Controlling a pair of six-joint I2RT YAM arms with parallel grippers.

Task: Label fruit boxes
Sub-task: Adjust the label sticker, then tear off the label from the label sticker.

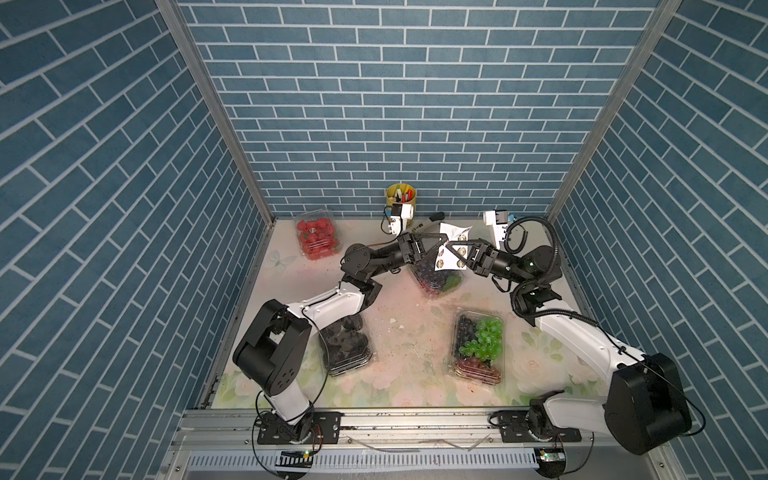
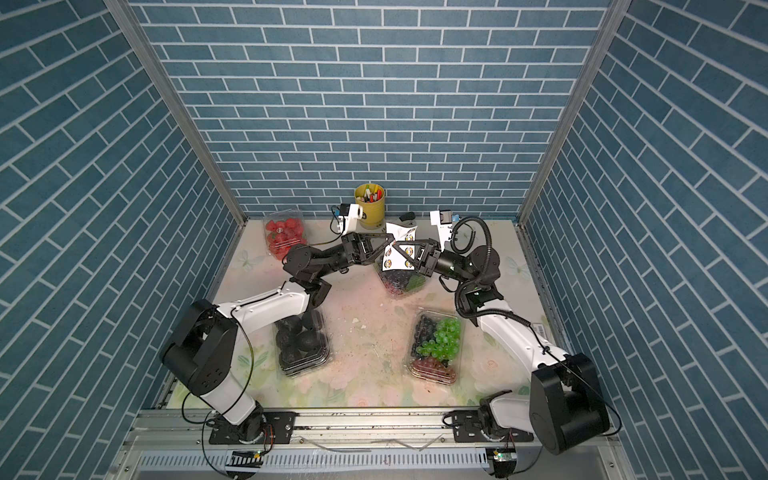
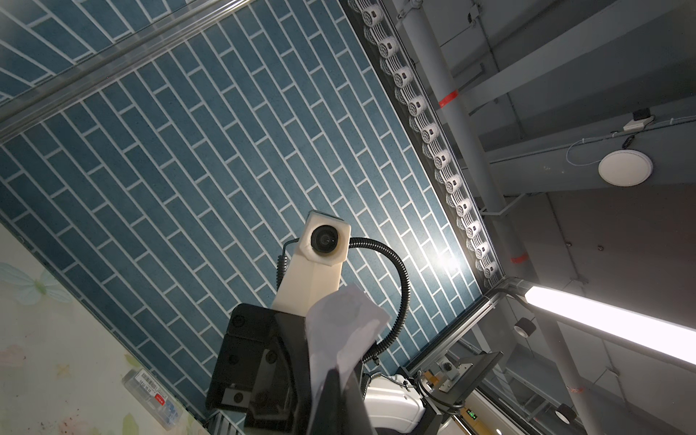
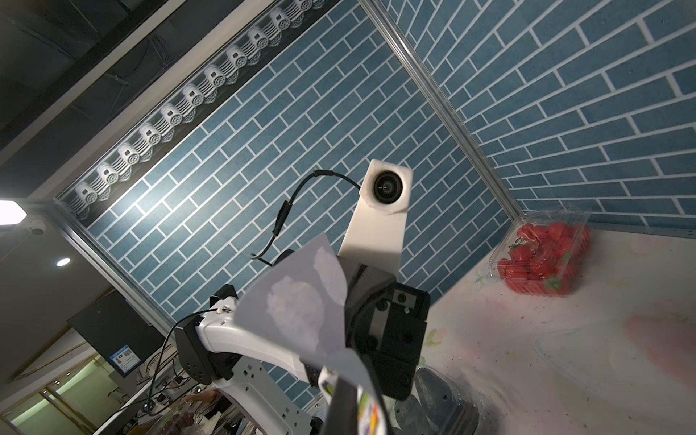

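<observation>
Sticker sheet [image 4: 297, 312] clenched by left tool [image 1: 443, 242], right tool [image 1: 455, 250]; mixed-grape box [image 1: 478, 349] appears only in top views.

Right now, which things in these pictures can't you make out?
Print on the sheet: too small in both top views; wrist views show mostly its back.
The grape box: far part under the sheet in both top views.
The black fruit box: far end under the left arm in both top views.
The cup: partly behind the left wrist camera in a top view.
</observation>
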